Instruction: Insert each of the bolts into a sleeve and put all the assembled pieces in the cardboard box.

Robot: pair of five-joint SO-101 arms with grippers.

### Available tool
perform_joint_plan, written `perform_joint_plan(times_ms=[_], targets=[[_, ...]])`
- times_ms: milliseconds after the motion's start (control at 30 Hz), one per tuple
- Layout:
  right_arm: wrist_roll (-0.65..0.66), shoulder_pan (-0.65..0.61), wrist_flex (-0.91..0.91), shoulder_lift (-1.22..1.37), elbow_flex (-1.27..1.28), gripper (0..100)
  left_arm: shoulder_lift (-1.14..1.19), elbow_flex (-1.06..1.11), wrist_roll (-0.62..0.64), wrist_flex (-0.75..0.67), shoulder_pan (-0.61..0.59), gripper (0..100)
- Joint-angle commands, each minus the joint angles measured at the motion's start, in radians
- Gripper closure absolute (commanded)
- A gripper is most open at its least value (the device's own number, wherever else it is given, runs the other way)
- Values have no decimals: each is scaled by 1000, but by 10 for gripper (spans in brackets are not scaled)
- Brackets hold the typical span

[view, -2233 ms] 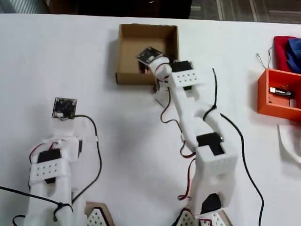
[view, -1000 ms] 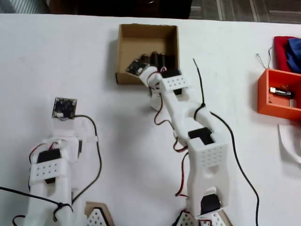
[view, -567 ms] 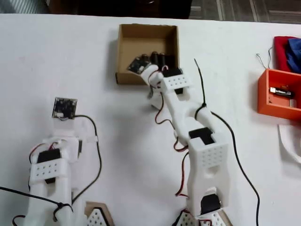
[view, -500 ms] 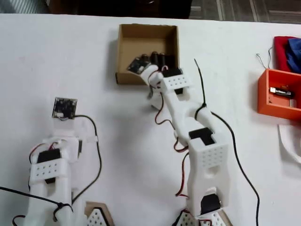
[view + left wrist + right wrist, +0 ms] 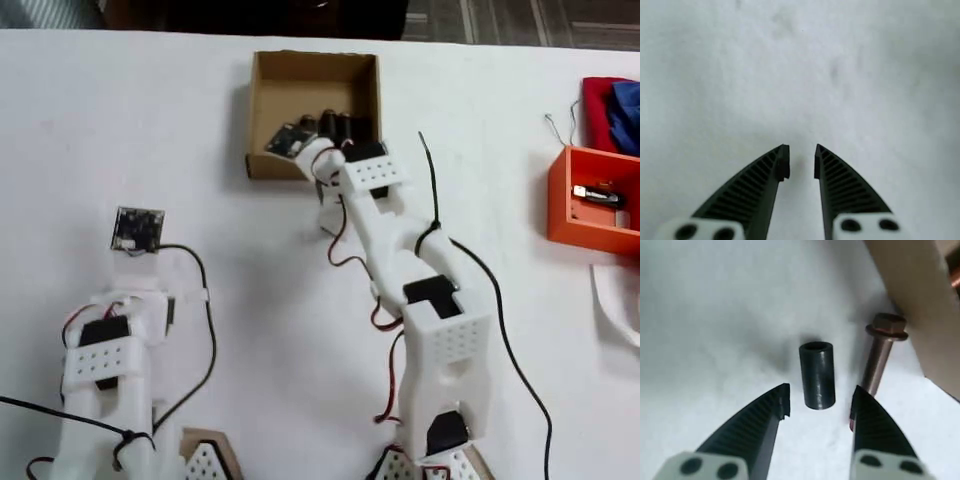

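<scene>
A short black sleeve (image 5: 817, 374) lies on the white table between the open fingers of my right gripper (image 5: 820, 404), which hangs just above it without touching. Beside the sleeve lies a bronze bolt (image 5: 879, 359), its hex head next to the cardboard box wall (image 5: 912, 300). In the high view the right arm (image 5: 365, 175) reaches to the box's near side. The cardboard box (image 5: 268, 110) holds several dark assembled pieces (image 5: 337, 125). My left gripper (image 5: 800, 162) hovers over bare table, fingers a narrow gap apart, holding nothing.
The left arm (image 5: 105, 350) rests at the near left of the table. At the right edge stand an orange bin (image 5: 592, 205) and red and blue cloth (image 5: 610, 105). Cables trail beside both arms.
The right arm has drawn back from over the box to its near side and lowered. In the last half second it only shifted slightly. The left arm has not moved.
</scene>
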Motion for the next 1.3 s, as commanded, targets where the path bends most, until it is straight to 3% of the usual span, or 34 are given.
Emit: perform_joint_plan(times_ms=[0,667,833,1267], targets=[[-2,-10,12,-51,-5,837,-8,-2,-3,-12,-5,888],[-2,-10,-44,84,-12,839,-8,-2,-3,-12,-5,888],[-3,-19,-51,84,-31,790,-8,-2,-3,-12,-5,888],[5,-12,-76,85,-64,815,-8,-1,-3,-12,-5,888]])
